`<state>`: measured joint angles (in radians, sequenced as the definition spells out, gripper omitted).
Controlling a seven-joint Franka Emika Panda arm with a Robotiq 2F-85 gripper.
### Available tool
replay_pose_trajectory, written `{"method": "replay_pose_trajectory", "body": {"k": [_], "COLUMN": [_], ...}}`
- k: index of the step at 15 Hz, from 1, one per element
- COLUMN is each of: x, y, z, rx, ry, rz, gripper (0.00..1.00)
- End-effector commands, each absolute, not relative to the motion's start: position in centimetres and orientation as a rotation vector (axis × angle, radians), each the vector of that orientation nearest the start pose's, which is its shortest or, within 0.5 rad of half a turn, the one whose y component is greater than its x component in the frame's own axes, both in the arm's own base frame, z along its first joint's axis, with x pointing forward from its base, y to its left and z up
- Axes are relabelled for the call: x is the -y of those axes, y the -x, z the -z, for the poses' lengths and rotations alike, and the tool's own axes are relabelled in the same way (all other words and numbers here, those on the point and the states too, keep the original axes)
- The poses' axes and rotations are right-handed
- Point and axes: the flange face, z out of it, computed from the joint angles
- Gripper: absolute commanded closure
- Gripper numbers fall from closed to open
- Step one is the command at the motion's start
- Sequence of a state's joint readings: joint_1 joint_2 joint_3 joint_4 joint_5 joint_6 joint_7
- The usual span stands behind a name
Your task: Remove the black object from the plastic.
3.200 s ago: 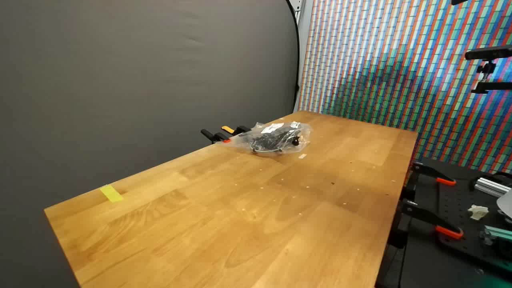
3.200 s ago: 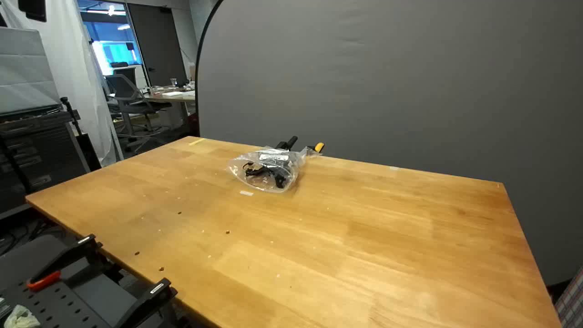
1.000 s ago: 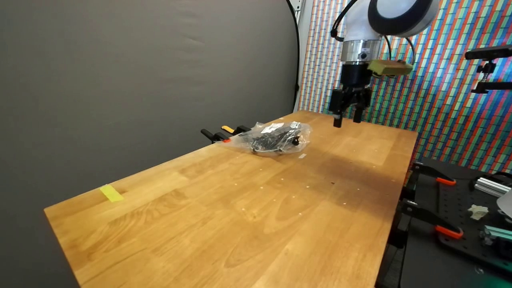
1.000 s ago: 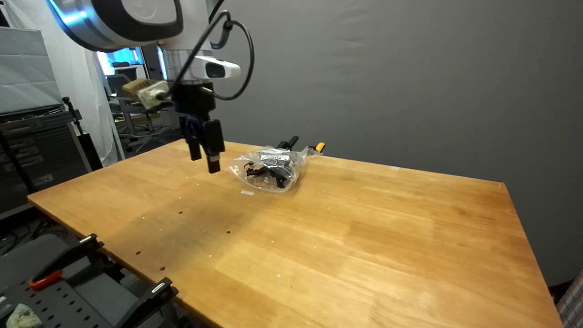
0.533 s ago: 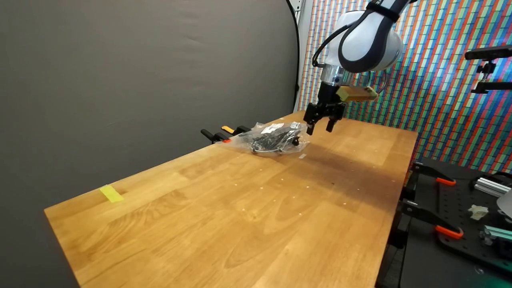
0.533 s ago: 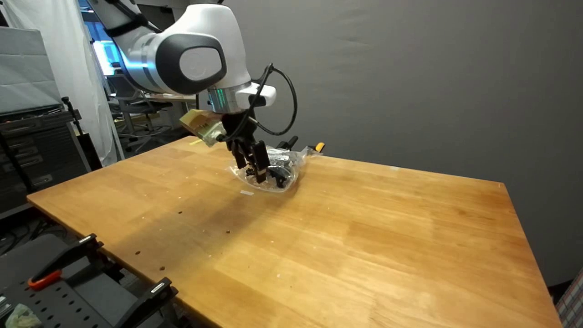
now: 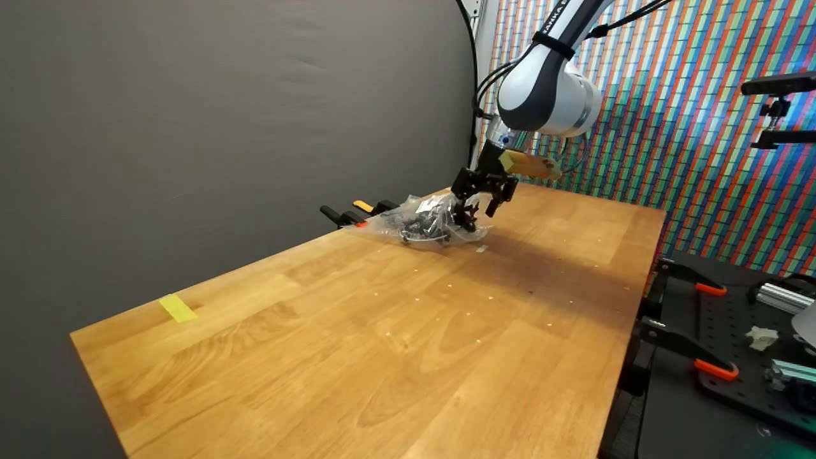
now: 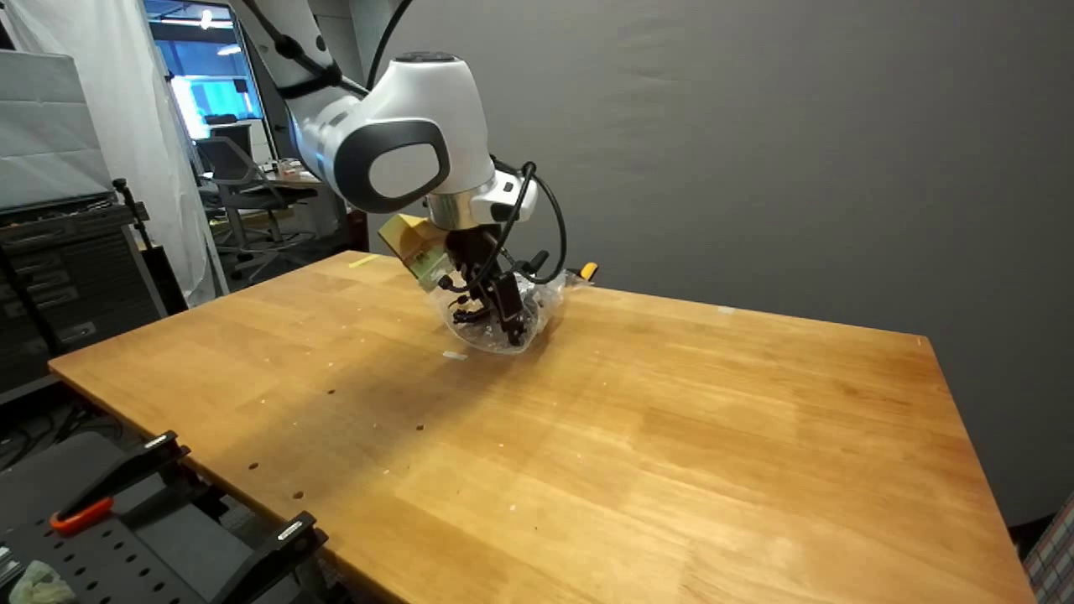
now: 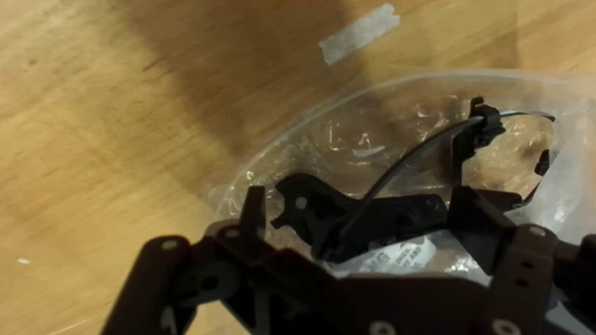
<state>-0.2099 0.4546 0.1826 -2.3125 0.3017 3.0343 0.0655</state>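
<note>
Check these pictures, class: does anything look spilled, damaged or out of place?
Nothing looks spilled or plainly damaged; the black object lies in its plastic bag. One small oddity: a crumpled pale scrap sits on the black perforated plate beside the wooden table; it looks like litter.

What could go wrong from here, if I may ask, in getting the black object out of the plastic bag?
The open gripper frames part of the black object in the plastic bag; closing could pinch the bag too and drag it along. The thin curved strand might snag on the way out. I can't see where the bag opens, so a pull may go astray.
</note>
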Motion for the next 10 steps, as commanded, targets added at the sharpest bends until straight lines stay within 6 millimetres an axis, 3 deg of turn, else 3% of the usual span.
{"method": "replay_pose_trajectory", "body": {"k": [1,6,8,10], "x": [4.2,5.1,5.2,5.3], "y": [-56.2,-56.2,-56.2,-56.0], "z": [-17.3,-15.9,-15.5,-15.3], "rx": [-0.645,-0.713,-0.736,-0.746], "ry": [2.814,2.734,2.703,2.684], "rz": [0.444,0.384,0.378,0.38], "gripper": [0.0,0.0,0.26,0.42]}}
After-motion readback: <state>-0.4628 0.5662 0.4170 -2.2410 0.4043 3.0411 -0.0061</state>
